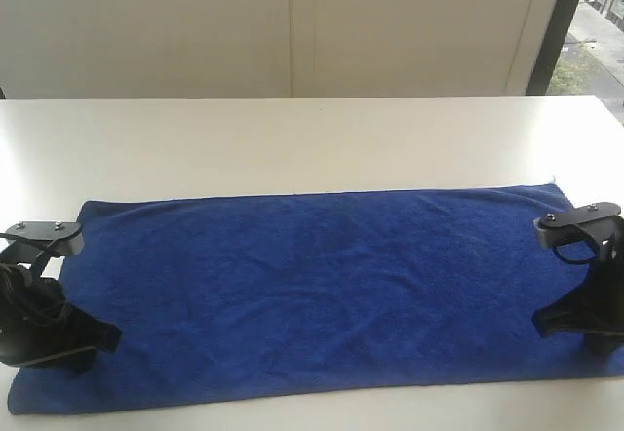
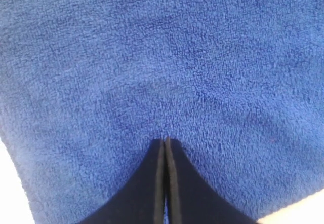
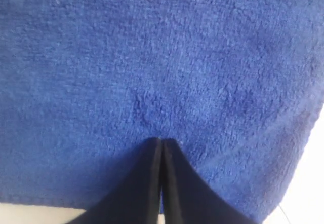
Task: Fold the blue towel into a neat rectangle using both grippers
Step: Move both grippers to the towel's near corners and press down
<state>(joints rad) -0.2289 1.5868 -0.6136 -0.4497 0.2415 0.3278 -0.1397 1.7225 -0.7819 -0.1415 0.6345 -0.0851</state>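
Observation:
The blue towel (image 1: 322, 285) lies spread flat on the white table (image 1: 292, 148), long side running left to right. My left gripper (image 1: 102, 338) presses down on the towel near its front left corner. Its jaws are shut, pinching a small pucker of the blue towel (image 2: 167, 72) at the tips of the left gripper (image 2: 165, 140). My right gripper (image 1: 548, 322) stands on the towel near the front right corner. It too is shut, and the blue towel (image 3: 167, 67) bunches around the tips of the right gripper (image 3: 162, 140).
Bare tabletop shows just below the towel's near hem. Bare tabletop stretches behind the towel up to a white wall (image 1: 292, 21). A window (image 1: 597, 21) shows at the far right.

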